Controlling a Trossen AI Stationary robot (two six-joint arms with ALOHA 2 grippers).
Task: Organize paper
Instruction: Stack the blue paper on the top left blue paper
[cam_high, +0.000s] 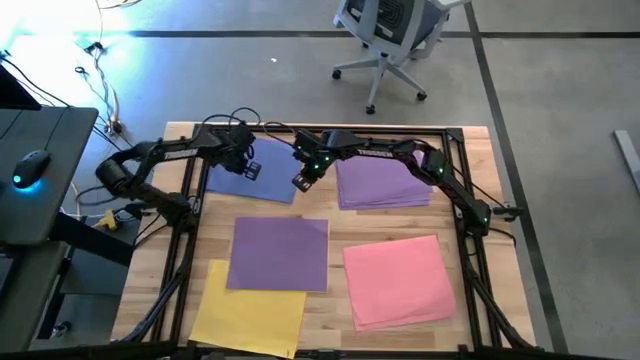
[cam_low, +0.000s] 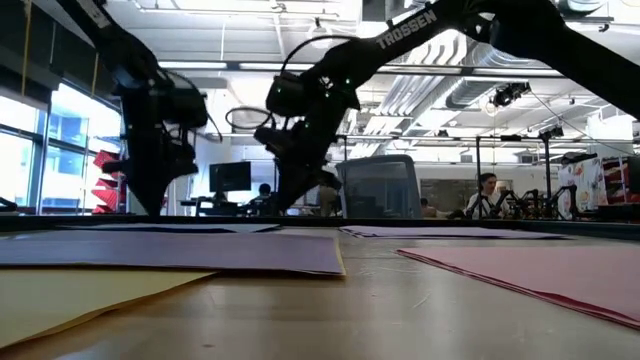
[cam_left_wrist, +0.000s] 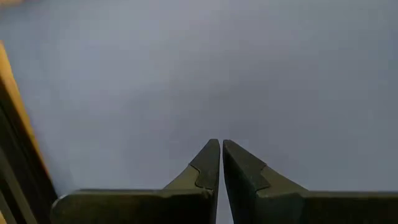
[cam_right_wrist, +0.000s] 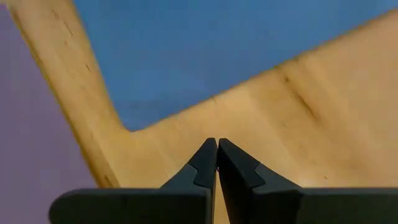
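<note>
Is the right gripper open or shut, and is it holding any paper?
Shut and empty: the right gripper's fingertips meet over bare table, beside the blue sheet's corner.

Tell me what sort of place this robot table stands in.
Probably an open robotics lab or workshop: exposed ceiling ducts, a rolling office chair on bare floor, and people seated at monitors behind the wooden table.

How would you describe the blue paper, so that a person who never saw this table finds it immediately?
Start from the wooden table seen from above and go to its far left part. There the blue paper lies under the left gripper. It is the only blue paper; the nearest others are purple, and one pile lies to its right.
</note>
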